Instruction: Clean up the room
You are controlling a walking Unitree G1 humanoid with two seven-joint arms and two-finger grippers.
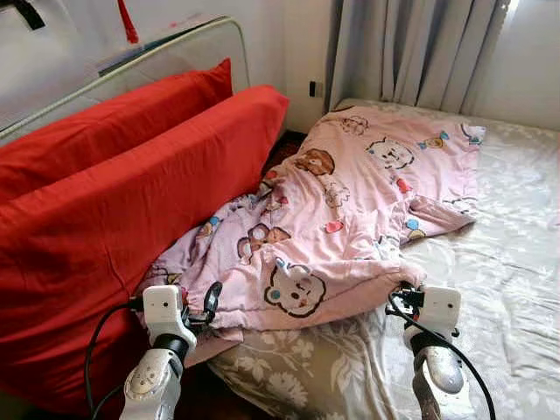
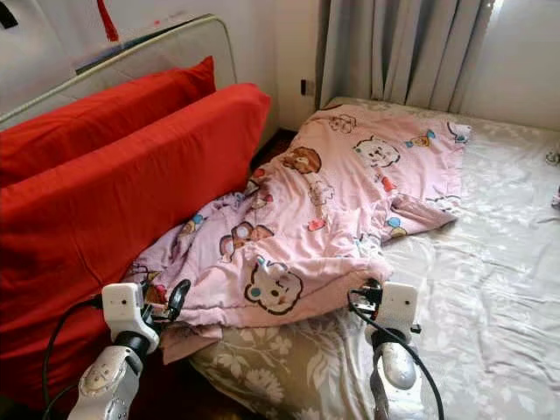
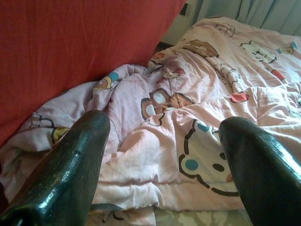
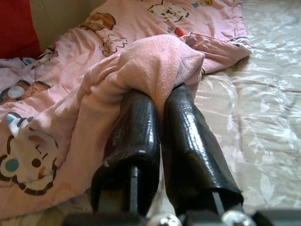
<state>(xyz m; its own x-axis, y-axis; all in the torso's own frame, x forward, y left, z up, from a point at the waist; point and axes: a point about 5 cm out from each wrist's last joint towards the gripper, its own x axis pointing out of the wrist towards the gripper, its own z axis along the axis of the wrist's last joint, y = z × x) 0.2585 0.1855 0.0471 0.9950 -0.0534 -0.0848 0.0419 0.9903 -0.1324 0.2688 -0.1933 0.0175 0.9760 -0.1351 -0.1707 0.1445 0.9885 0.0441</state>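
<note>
The bed (image 1: 516, 289), spread with a grey floral sheet, carries two big red pillows (image 1: 131, 201) leaning along its left side against the headboard (image 1: 175, 48), with grey curtains (image 1: 411, 48) behind. A pink cartoon-print quilt (image 1: 350, 201) lies crumpled across the middle, its left edge bunched against the pillows and its near edge at the bed's front. The step in hand looks like making the bed by straightening this quilt. The right gripper (image 4: 162, 96) is pinched tight on a fold of the quilt's near edge. The left gripper (image 3: 162, 146) sits just before the quilt's near-left corner with its fingers (image 3: 70, 165) spread wide, holding nothing. Next, the left one probably needs to close on that corner, so both can pull the quilt flat.
</note>
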